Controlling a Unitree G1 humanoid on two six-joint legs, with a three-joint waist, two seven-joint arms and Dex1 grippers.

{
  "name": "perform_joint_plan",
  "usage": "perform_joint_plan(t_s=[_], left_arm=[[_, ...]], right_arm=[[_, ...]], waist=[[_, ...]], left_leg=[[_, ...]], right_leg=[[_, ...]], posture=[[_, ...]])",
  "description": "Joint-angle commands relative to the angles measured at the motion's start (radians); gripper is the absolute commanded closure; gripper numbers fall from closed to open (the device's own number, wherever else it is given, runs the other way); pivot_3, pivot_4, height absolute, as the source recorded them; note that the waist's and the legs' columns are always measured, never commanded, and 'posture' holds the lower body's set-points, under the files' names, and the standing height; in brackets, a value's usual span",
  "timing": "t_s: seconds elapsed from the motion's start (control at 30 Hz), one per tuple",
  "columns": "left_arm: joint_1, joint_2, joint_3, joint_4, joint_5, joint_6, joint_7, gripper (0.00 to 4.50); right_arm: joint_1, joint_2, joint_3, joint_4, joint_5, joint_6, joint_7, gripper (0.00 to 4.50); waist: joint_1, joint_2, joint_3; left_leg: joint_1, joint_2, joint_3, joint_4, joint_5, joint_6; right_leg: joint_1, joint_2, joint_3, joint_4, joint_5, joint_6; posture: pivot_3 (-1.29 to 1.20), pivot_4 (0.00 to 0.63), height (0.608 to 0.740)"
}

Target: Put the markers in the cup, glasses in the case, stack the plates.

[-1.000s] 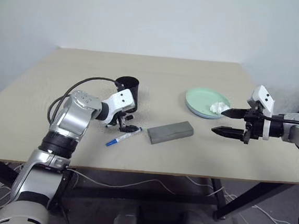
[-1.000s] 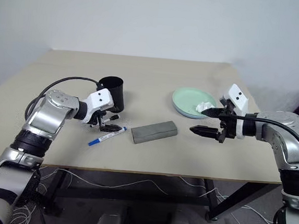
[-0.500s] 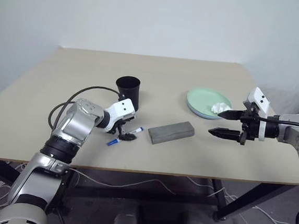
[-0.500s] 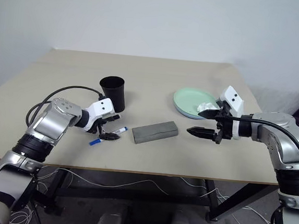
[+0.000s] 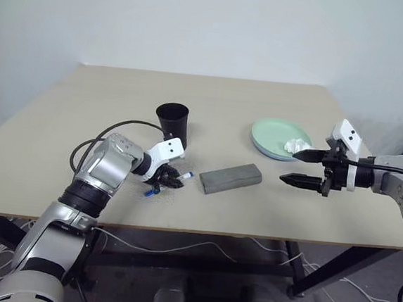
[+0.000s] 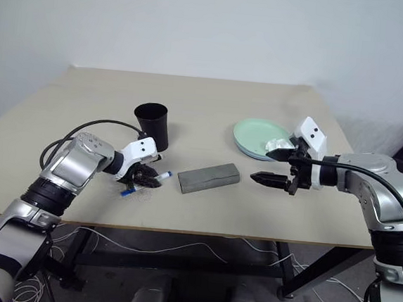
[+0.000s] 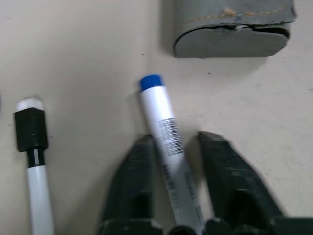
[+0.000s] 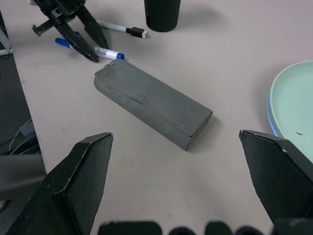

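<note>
**Operator:** Which step is in hand?

**Technician:** Marker pickup, by my reading. The left gripper (image 7: 171, 196) is lowered over the blue-capped marker (image 7: 164, 129), which lies flat on the table (image 5: 276, 108) in front of the cup (image 5: 173, 124), to the left of the case (image 5: 231, 177). The two fingers stand one on each side of the barrel, close to it. I cannot confirm from these views that they are clamped on it, and the marker is not lifted.

**Operator:** Orientation of that marker?

**Technician:** Long axis level with the tabletop. One blue end points toward the near end of the case; the barrel runs back between the fingers, slightly skewed to them.

**Operator:** Other items?

**Technician:** The black-capped marker (image 7: 33, 161) lies just beside it, apart, roughly parallel. The right gripper (image 5: 300, 167) hangs with fingers spread wide, holding nothing, near the mint green plate (image 5: 270, 137).

**Operator:** Requirement for the next move?

**Technician:** Complete the closure, lift, tilt the marker toward upright, and carry it over the cup mouth. The skew risks the barrel pivoting in the grip.
</note>
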Motion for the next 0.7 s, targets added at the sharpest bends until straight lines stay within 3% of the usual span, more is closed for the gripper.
perform_joint_plan(t_s=[0.03, 0.27, 0.43, 0.6, 0.7], left_arm=[[0.011, 0.010, -0.006, -0.004, 0.013, 0.005, 0.024, 4.30], [-0.040, -0.056, 0.132, 0.015, -0.087, -0.062, 0.106, 4.39], [-0.118, -0.103, 0.272, -0.114, -0.259, 0.051, 0.104, 4.39], [-0.230, -0.183, 0.396, -0.019, -0.306, 0.006, 0.273, 4.39], [-0.294, -0.238, 0.485, 0.120, -0.305, -0.120, 0.435, 4.39]], right_arm=[[-0.008, -0.003, -0.042, -0.033, 0.020, -0.001, -0.006, 0.00], [0.002, -0.007, -0.047, -0.042, 0.022, 0.004, -0.005, 0.00], [-0.001, -0.014, -0.049, -0.038, 0.022, 0.005, -0.002, 0.00], [-0.020, -0.008, -0.040, -0.028, 0.020, 0.005, -0.003, 0.00], [-0.025, -0.002, -0.035, -0.026, 0.020, 0.005, -0.004, 0.00]], waist=[[0.000, 0.000, 0.000], [0.011, 0.000, 0.000], [0.011, -0.001, 0.000], [0.009, 0.000, 0.000], [0.009, 0.000, 0.000]], left_leg=[[0.000, 0.000, 0.000, 0.000, 0.000, 0.000], [0.000, 0.000, 0.000, 0.000, 0.000, -0.001], [-0.002, -0.001, 0.000, 0.001, 0.001, 0.001], [-0.001, -0.002, 0.001, 0.001, 0.002, 0.001], [0.001, -0.001, 0.000, 0.000, 0.000, 0.003]], right_leg=[[0.000, 0.000, 0.000, 0.000, 0.000, 0.000], [0.000, 0.000, 0.000, 0.000, 0.000, 0.000], [0.000, 0.000, 0.000, -0.002, 0.000, 0.000], [0.003, 0.000, 0.001, -0.003, 0.000, 0.001], [0.005, 0.001, 0.000, -0.002, 0.000, 0.001]], posture=[[0.00, 0.000, 0.639], [0.00, 0.000, 0.639], [0.00, 0.000, 0.639], [0.00, 0.000, 0.639], [0.00, 0.000, 0.639]])
